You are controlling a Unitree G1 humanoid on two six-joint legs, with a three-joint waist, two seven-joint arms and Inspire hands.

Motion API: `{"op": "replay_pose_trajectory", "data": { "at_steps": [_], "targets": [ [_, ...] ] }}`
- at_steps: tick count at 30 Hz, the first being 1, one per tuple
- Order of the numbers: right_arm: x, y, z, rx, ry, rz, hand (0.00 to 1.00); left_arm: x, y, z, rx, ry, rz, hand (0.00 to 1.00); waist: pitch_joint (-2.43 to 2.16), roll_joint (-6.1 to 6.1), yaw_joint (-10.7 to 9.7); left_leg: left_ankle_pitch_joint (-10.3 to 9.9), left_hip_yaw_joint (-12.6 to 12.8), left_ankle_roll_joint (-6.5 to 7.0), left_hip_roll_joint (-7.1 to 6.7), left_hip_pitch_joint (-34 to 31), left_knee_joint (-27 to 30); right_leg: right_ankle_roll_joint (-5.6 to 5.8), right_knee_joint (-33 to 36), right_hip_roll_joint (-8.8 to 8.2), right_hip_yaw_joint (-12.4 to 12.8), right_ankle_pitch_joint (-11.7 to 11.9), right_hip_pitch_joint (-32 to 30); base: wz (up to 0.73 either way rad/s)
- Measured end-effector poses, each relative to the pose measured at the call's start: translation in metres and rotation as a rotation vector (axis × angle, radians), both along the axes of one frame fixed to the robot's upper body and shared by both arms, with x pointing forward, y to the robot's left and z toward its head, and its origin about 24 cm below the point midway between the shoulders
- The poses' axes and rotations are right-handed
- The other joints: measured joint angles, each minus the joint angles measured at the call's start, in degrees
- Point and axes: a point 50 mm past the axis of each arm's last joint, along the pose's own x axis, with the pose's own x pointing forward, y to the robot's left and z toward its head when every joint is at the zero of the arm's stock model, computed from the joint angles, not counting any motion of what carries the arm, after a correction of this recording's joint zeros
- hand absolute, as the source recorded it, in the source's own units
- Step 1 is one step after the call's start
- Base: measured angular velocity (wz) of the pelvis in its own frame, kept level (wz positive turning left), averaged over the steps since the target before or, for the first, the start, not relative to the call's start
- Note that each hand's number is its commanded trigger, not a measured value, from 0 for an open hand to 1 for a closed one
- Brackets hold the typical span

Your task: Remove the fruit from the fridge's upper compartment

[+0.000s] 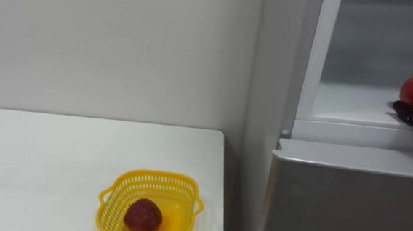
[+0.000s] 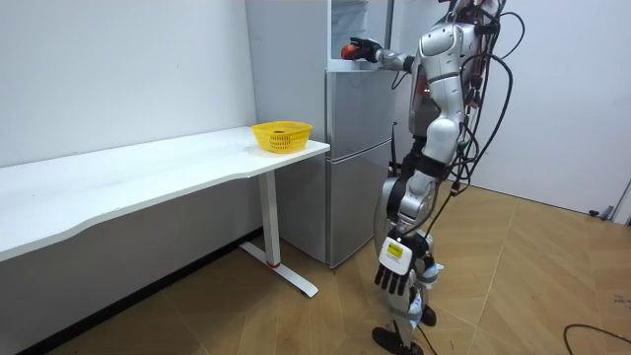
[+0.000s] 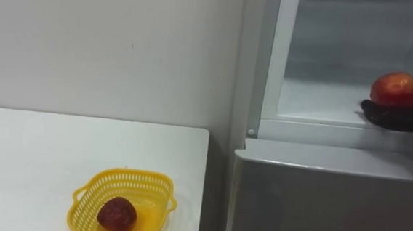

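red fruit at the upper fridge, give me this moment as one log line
robot: standing at fridge | red fruit: on right hand at open upper fridge | left hand: hanging, idle | yellow basket: holds dark fruit

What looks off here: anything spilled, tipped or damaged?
Nothing stands out. The yellow basket sits upright on the table with one dark red fruit inside. The right robot hand cups an apple at the open upper fridge shelf; the left robot hand hangs open.
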Motion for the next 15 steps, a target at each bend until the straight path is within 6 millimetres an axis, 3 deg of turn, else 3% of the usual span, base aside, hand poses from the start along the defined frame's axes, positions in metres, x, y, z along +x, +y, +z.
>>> {"op": "replay_pose_trajectory", "data": {
  "at_steps": [13,15],
  "targets": [
    [0.0038,0.004,0.0028,0.005,0.027,0.091,0.0,-0.0025,0.0002,-0.0001,0.001,0.017,0.007,0.0,-0.31,0.4,0.33,0.01,-0.02,0.0,0.03,0.28,0.26,0.0,0.04,0.04,0.08,0.0,0.16,0.0],
    [0.0042,0.0046,0.0025,0.004,0.035,0.106,0.29,-0.0028,0.0001,-0.0002,0.0,0.019,0.008,0.0,-0.31,0.4,0.35,0.01,-0.03,0.0,0.03,0.28,0.34,-0.01,0.06,0.04,0.08,0.01,0.22,0.0]
  ]
}}
